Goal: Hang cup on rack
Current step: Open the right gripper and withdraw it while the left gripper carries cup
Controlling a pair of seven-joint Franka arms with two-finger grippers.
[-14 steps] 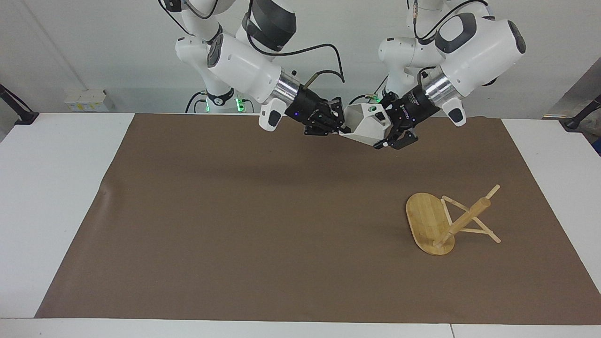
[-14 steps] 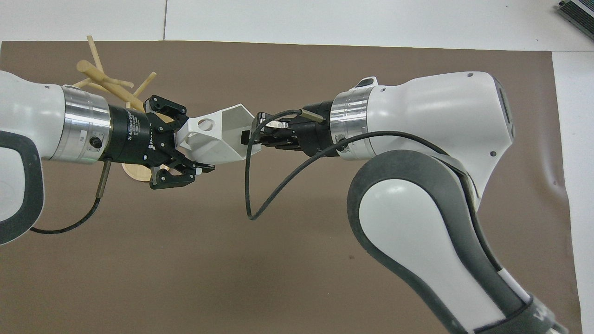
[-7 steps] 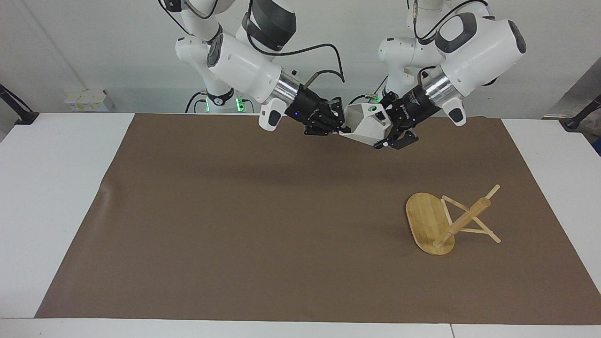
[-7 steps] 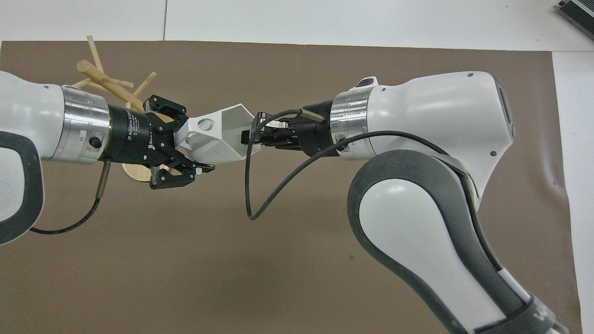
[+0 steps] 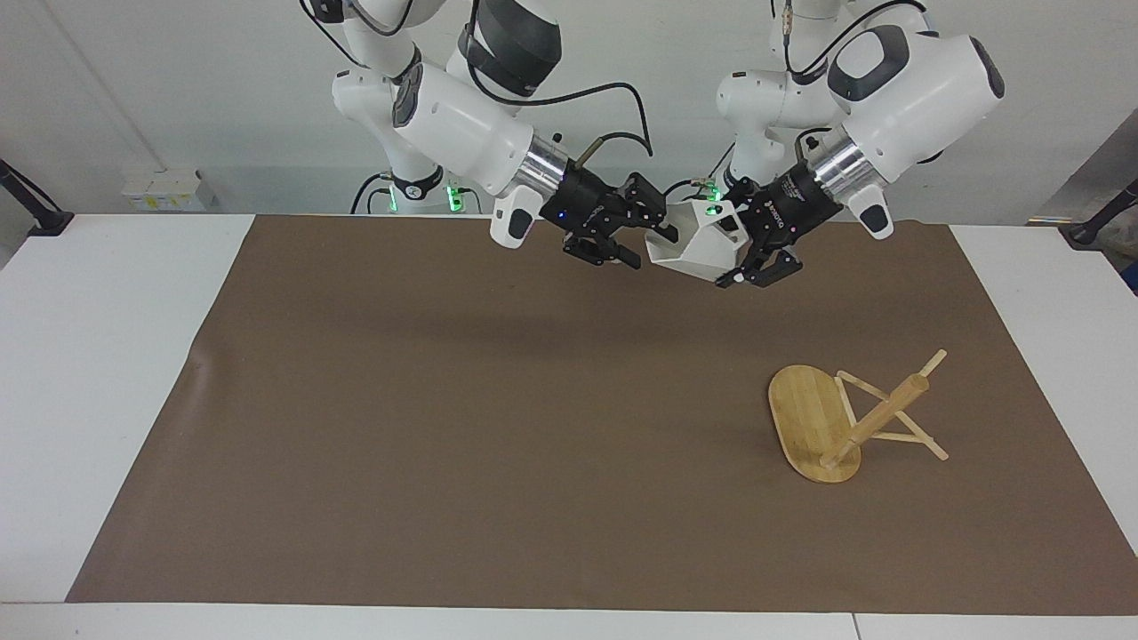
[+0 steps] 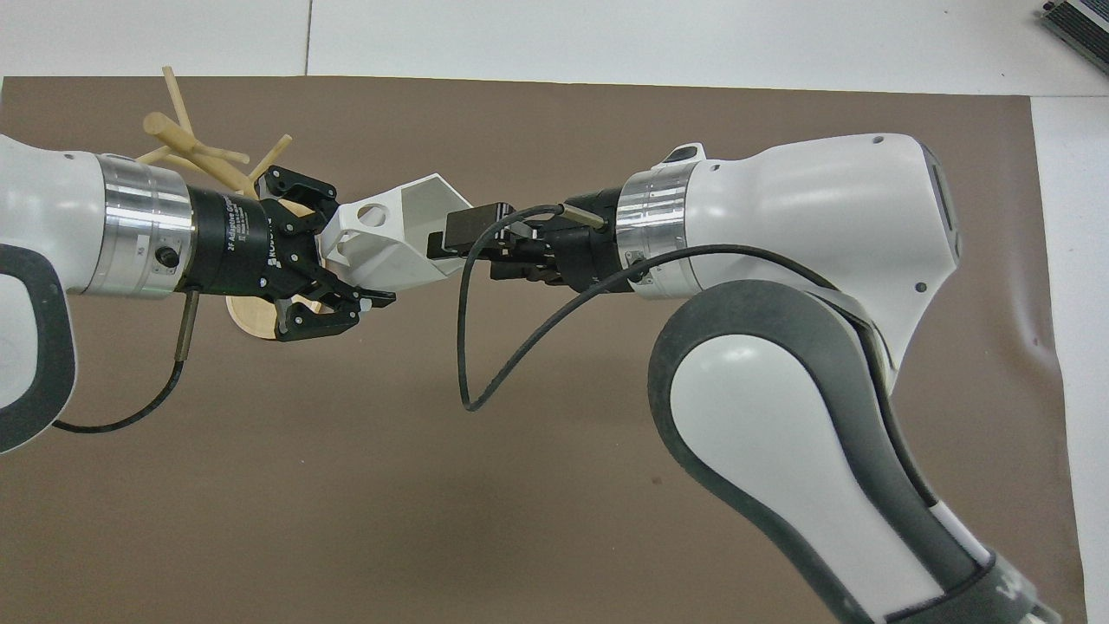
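The white faceted cup (image 5: 698, 247) hangs in the air over the brown mat's edge nearest the robots. My left gripper (image 5: 745, 242) is shut on its handle side and carries it alone. My right gripper (image 5: 647, 245) is open just beside the cup's rim, apart from it. In the overhead view the cup (image 6: 390, 247) sits between the left gripper (image 6: 346, 253) and the open right gripper (image 6: 461, 247). The bamboo rack (image 5: 876, 418) lies tipped on its side on the mat toward the left arm's end, base (image 5: 805, 418) on edge. The left arm hides part of the rack (image 6: 195, 147) from overhead.
A brown mat (image 5: 498, 427) covers most of the white table (image 5: 98, 373). A black cable (image 6: 485, 347) loops down from the right wrist.
The right gripper has opened and let go of the cup's rim. The left gripper has shifted slightly toward the left arm's end with the cup. The rack has not moved.
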